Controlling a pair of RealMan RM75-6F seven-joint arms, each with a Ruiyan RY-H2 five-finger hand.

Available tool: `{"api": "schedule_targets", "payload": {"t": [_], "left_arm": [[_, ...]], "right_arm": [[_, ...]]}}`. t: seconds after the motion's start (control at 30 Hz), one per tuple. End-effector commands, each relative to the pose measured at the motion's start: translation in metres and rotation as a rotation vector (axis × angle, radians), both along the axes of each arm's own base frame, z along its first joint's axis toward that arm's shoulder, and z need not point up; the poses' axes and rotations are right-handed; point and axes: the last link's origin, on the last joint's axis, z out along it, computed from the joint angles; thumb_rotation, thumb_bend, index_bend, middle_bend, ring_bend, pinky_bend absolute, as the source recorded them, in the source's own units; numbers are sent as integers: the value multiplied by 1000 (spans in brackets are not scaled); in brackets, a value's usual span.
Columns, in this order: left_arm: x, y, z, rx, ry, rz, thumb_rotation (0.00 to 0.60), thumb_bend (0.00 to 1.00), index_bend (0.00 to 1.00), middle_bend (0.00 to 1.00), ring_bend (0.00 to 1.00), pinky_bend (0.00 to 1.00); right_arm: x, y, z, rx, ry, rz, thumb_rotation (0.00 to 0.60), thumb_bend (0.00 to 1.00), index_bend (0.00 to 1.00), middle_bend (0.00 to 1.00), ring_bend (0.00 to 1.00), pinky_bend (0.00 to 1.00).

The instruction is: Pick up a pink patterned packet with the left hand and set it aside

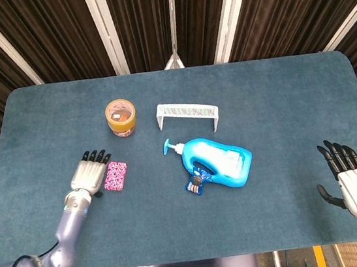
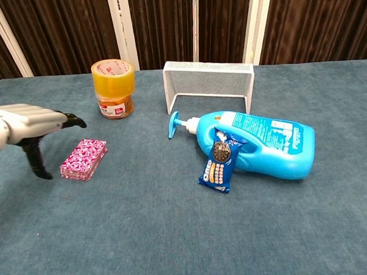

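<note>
The pink patterned packet lies flat on the blue table, left of centre. My left hand hovers just left of it, fingers spread and thumb pointing down, holding nothing and not touching the packet. Over the table's near right part, my right hand stays open with its fingers apart; the chest view does not show it.
A jar topped with a tape roll stands behind the packet. A white wire rack sits mid-table. A blue pump bottle lies on its side with an Oreo packet leaning on it.
</note>
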Motion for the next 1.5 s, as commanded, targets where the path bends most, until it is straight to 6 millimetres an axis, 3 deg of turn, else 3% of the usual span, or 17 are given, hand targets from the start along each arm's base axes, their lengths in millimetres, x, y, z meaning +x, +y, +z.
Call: {"api": "schedule_targets", "payload": {"t": [0.03, 0.27, 0.47, 0.93, 1.2, 1.5], "left_arm": [[4, 2, -8, -9, 3, 5, 600, 187, 62, 0, 0, 0], [10, 6, -23, -24, 1, 12, 600, 256, 110, 0, 0, 0], [15, 5, -29, -15, -38, -9, 600, 413, 428, 0, 0, 0], [16, -1, -6, 19, -112, -20, 600, 439, 503, 0, 0, 0], [13, -25, 12, -21, -119, -47, 600, 439, 494, 0, 0, 0], [6, -41, 13, -49, -109, -67, 600, 439, 500, 0, 0, 0]], "right_arm": [[0, 0, 0, 0, -2, 0, 600, 363, 0, 0, 0, 87], [0, 0, 1, 1, -7, 0, 600, 363, 0, 0, 0, 87], [0, -1, 1, 2, -8, 1, 600, 363, 0, 0, 0, 87], [1, 1, 0, 1, -5, 6, 600, 362, 0, 0, 0, 87], [1, 1, 0, -2, -3, 3, 600, 363, 0, 0, 0, 87], [1, 1, 0, -7, 0, 0, 600, 363, 0, 0, 0, 87]]}}
